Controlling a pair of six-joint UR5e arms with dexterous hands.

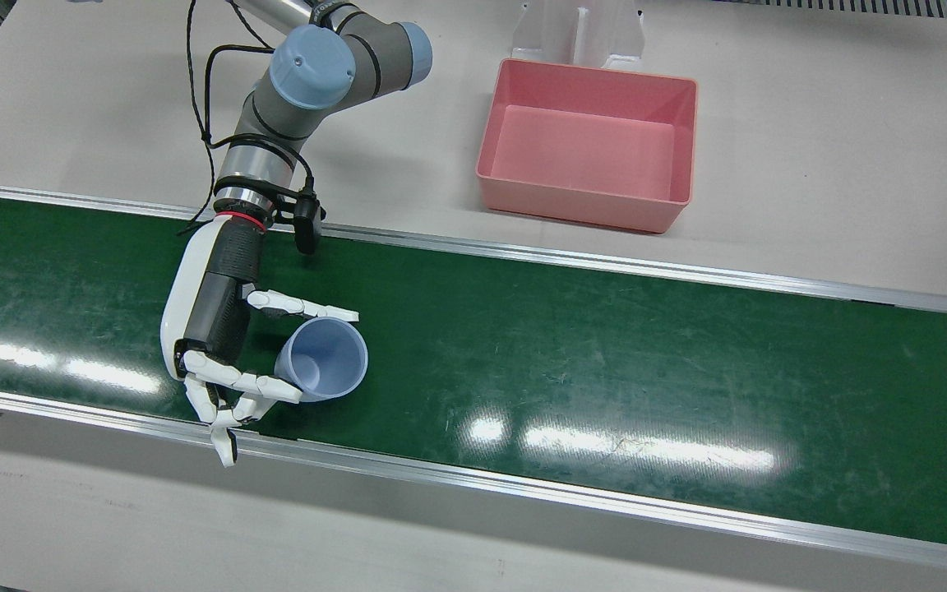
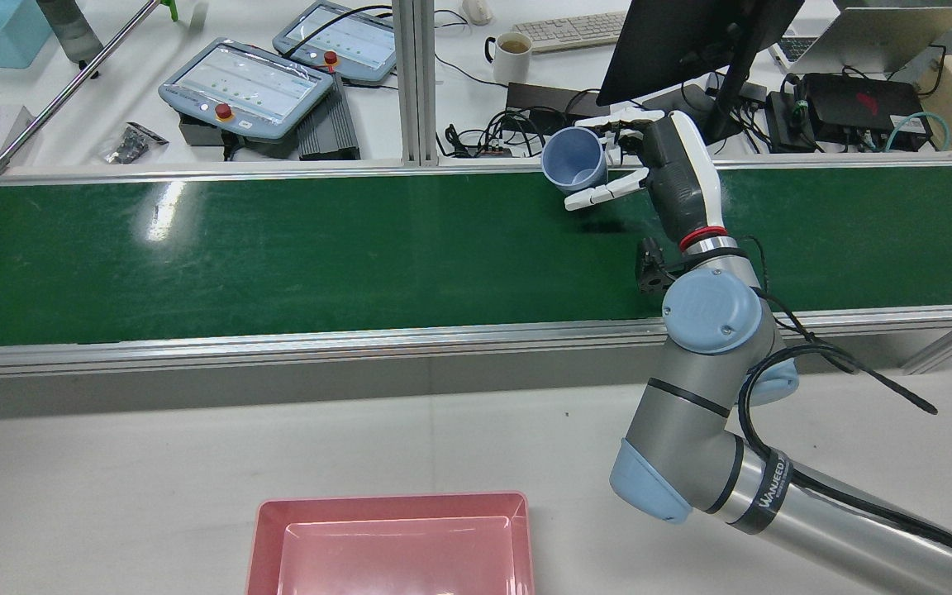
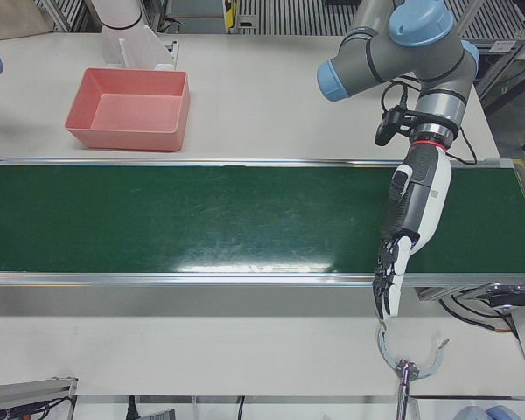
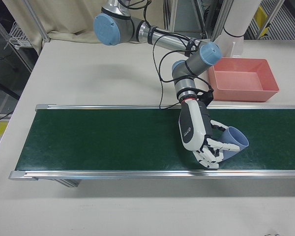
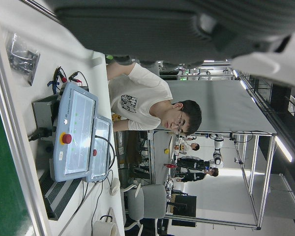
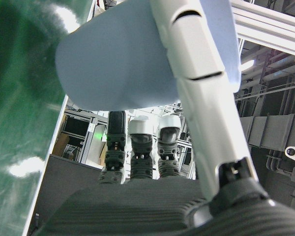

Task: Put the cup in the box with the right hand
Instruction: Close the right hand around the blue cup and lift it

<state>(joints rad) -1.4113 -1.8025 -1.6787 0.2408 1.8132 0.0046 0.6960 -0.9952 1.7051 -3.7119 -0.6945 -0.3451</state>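
The blue cup [image 1: 322, 359] is held roughly upright by the fingers [image 1: 302, 308] of the right hand [image 1: 214, 329] above the green belt [image 1: 605, 370], well apart from the pink box [image 1: 588, 144]; transport to it is judged next.

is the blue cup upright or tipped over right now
Upright: the blue cup is held roughly upright in the right hand, its open mouth facing up above the green belt.
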